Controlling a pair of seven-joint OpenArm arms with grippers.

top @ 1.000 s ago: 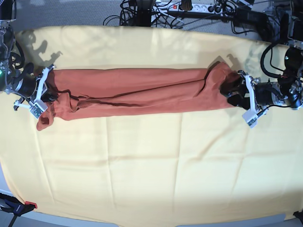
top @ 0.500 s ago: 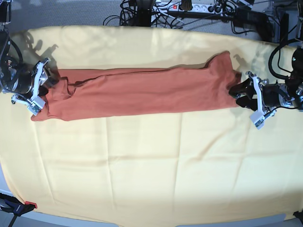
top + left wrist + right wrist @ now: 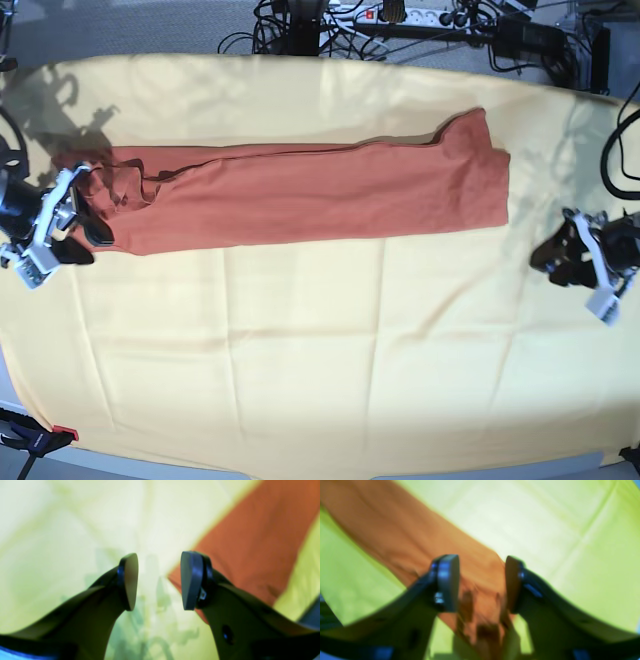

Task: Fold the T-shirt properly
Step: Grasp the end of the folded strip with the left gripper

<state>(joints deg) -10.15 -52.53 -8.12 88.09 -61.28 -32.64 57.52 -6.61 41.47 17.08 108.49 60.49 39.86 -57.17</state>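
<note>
The rust-orange T-shirt [image 3: 300, 195] lies as a long narrow band across the far half of the pale yellow cloth [image 3: 300, 350]. My left gripper [image 3: 552, 262] is open and empty, off the shirt's right end, nearer the front. In the left wrist view the left gripper [image 3: 159, 580] stands over yellow cloth, with the shirt [image 3: 255, 542] to its right. My right gripper [image 3: 88, 232] is open at the shirt's left end. In the right wrist view the right gripper [image 3: 482, 582] is open with the shirt's end [image 3: 402, 542] under it, and nothing is pinched.
Cables and a power strip [image 3: 400, 18] lie beyond the table's far edge. A red and black clamp [image 3: 40, 438] sits at the front left corner. The yellow cloth covers the whole table and shows fold creases.
Both grippers have let go of the shirt's ends and drawn back outward and toward the front. The shirt has settled stretched out, with its left end still rumpled.
</note>
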